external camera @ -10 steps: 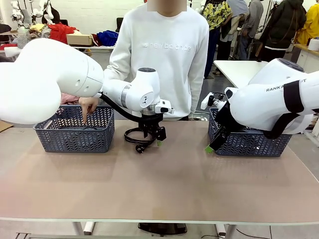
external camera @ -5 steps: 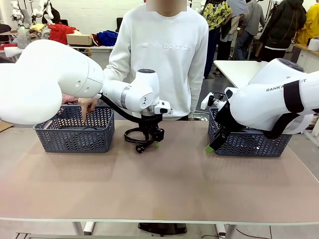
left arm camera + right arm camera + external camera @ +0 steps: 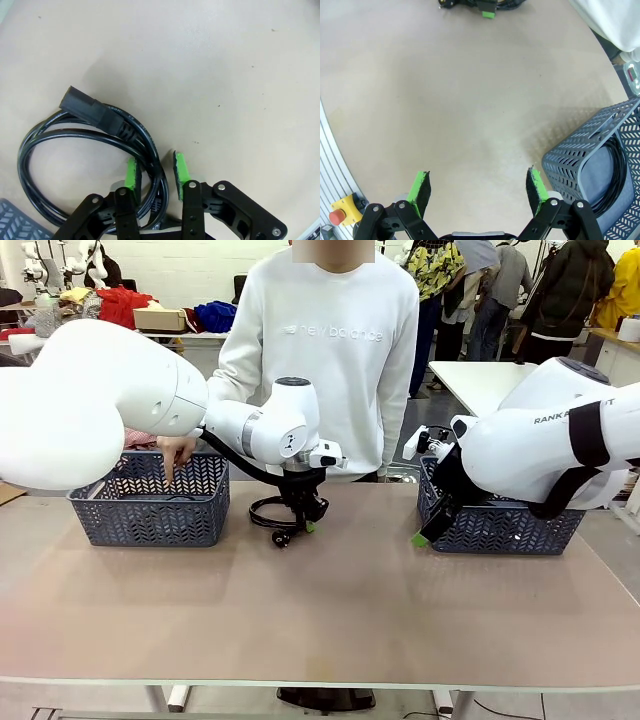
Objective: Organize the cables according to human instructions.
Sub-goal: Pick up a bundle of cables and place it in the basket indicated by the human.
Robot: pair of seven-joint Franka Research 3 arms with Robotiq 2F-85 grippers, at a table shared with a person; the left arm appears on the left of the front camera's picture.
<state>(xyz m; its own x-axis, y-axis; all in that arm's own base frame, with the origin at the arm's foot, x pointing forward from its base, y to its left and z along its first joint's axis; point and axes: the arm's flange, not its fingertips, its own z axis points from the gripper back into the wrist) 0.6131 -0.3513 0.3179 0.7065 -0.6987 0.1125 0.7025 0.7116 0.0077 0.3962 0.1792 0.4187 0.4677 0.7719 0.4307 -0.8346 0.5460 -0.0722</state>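
Left gripper point(image 3: 155, 171) closing on a coiled cable point(image 3: 80, 140) at frame centre.
Its jaws straddle the cord strands, narrowed around them, presumably for a lift. Right gripper point(image 3: 477, 187), lower frame, spread empty beside the right basket point(image 3: 500, 525). A hand point(image 3: 175, 452) points into the left basket point(image 3: 150, 505).

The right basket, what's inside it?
A black cable curls along the inside wall of the right basket. The wall hides most of the basket's floor, so I can't tell how many cables are in there.
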